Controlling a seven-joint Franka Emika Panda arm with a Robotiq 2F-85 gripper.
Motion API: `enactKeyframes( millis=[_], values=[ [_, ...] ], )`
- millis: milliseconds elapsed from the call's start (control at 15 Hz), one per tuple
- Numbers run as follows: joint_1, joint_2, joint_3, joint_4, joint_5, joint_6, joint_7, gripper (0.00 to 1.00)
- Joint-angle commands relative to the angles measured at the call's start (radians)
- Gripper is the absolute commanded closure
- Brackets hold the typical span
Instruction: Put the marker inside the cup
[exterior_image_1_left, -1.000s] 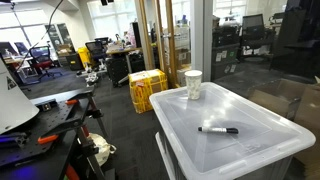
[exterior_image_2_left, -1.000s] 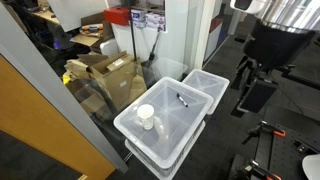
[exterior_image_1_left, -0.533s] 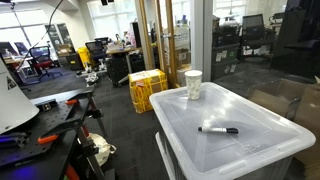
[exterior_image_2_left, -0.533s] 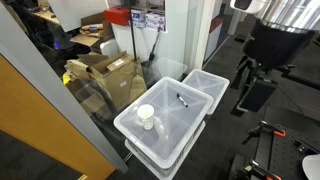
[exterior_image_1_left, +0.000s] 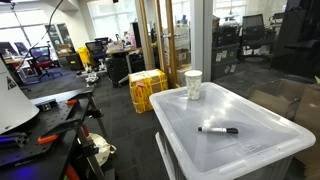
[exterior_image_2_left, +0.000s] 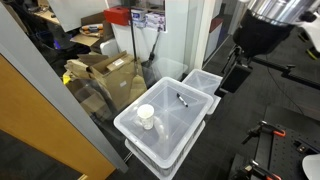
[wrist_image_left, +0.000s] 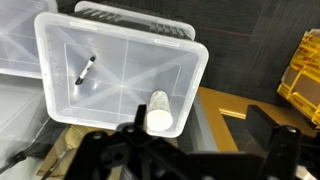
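The black marker (exterior_image_1_left: 218, 129) lies flat on the lid of a translucent storage bin (exterior_image_1_left: 250, 150). The whitish cup (exterior_image_1_left: 193, 84) stands upright at the lid's far corner, well apart from the marker. Cup (exterior_image_2_left: 146, 117), marker (exterior_image_2_left: 182, 99) and bin (exterior_image_2_left: 130, 135) also show in another exterior view, where my gripper (exterior_image_2_left: 232, 78) hangs beyond the bin's far side, high above it. In the wrist view I look down on the marker (wrist_image_left: 86, 70) and cup (wrist_image_left: 159, 110). My gripper (wrist_image_left: 190, 160) is open and empty, its fingers dark at the bottom edge.
A second clear bin (exterior_image_2_left: 207, 82) stands right behind the first. Cardboard boxes (exterior_image_2_left: 108, 75) and a glass partition lie to one side. A yellow crate (exterior_image_1_left: 147, 88) sits on the floor beyond the bin. A workbench with tools (exterior_image_1_left: 45, 125) stands nearby.
In an exterior view the arm has swung left and up, closer to the bins. The marker and the cup have not moved.
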Motion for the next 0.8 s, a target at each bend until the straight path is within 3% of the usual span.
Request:
enactKeyframes(
  millis=[0, 733],
  values=[
    [-0.065, 0.028, 0.03, -0.009, -0.068, 0.092, 0.094, 0.0],
    [-0.205, 0.11, 0.019, -0.043, -0.176, 0.309, 0.223, 0.0]
  ],
)
